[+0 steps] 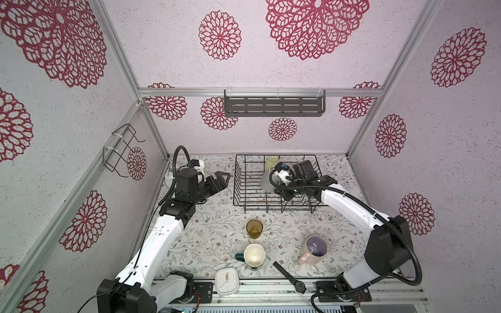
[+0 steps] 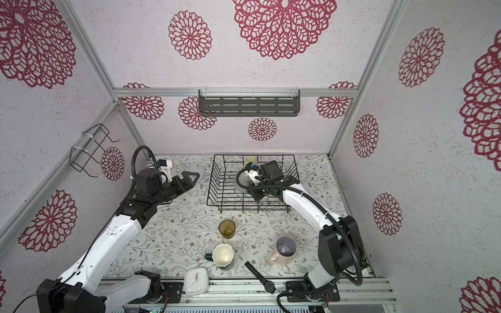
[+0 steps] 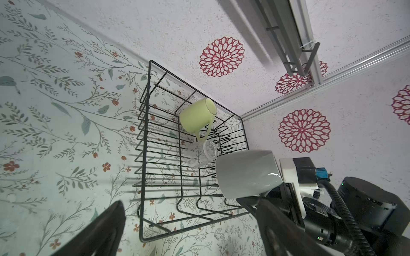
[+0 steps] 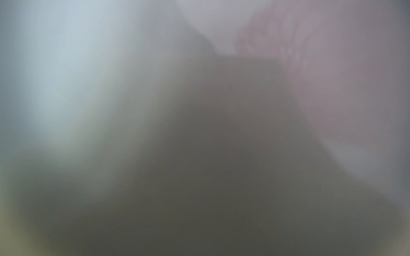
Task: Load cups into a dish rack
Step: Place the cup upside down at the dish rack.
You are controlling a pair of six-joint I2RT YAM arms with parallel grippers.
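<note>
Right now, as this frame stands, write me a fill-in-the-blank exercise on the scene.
1. The left gripper, beside the dish rack, is ___.
2. The lime-green mug and clear glass rest ___ the rack.
3. The amber tumbler, teal mug and pink mug stand on the ___.
Missing: open; inside; table.

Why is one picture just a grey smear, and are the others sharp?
Right wrist view: wholly out of focus, only grey, bluish and pinkish patches; the grey mug sits right against that camera. Left wrist view: dish rack and lime-green mug sharp, wire shadows on the table, the left gripper's fingers blurred. Both top views: sharp, evenly lit, straight rails splayed by the wide lens.
</note>
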